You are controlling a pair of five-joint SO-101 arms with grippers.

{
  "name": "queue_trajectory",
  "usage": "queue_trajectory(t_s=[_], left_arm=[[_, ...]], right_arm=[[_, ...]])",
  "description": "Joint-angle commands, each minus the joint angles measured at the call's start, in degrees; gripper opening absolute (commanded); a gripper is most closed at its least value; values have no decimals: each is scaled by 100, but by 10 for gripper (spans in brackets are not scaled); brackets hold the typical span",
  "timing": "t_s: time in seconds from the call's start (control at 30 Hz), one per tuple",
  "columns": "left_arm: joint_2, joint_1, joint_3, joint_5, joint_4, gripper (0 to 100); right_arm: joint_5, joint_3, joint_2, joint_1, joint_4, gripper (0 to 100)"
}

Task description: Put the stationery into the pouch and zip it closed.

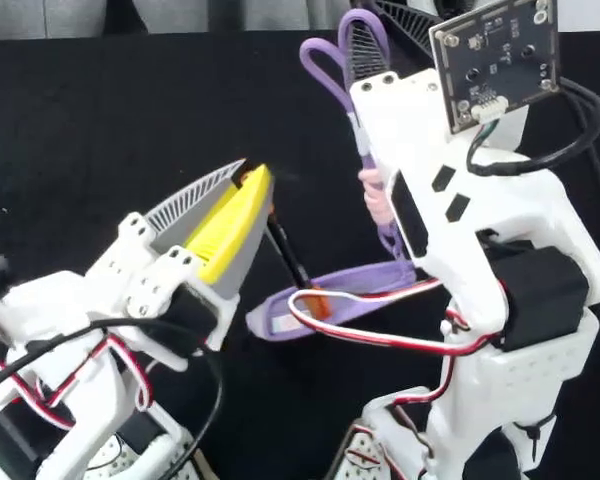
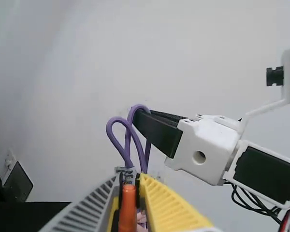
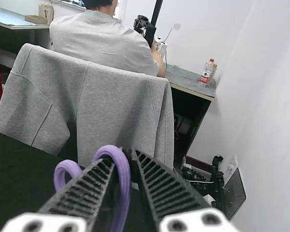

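While the right end effector (image 1: pixel 363 38) holds the pouch (image 1: pixel 372 280) aloft, the left end effector (image 1: pixel 250 172) clamps a pen (image 1: pixel 288 252).

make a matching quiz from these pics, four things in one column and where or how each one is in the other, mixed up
1 pen
2 purple loop
3 pouch
4 grey jacket

a draped beyond the black table
b in the right gripper
c unzipped, below the loop
d in the left gripper

Pairs: 1-d, 2-b, 3-c, 4-a
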Motion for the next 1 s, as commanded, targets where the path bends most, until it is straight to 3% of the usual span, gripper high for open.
queue_trajectory(t_s=[0.0, 0.27, 0.43, 0.53, 0.73, 0.83, 0.97], left_arm=[[26, 48, 40, -325, -185, 29], [18, 171, 1578, -1081, -176, 29], [9, 1086, 1710, -2066, 229, 77], [9, 1560, 1253, -2189, 993, 183], [70, 1587, -462, -1969, 1908, 193], [70, 1200, -1516, -1969, 2224, 192], [70, 136, -2651, -2004, 2927, 188]], right_arm=[[-35, -4, -110, -26, -123, 11], [193, -4, -101, -26, -123, 11], [193, -22, -92, -26, -123, 11], [193, -22, -92, -26, -123, 11], [193, -22, -110, -26, -123, 11], [193, -22, -84, -26, -123, 11], [193, -22, -84, -26, -123, 11]])
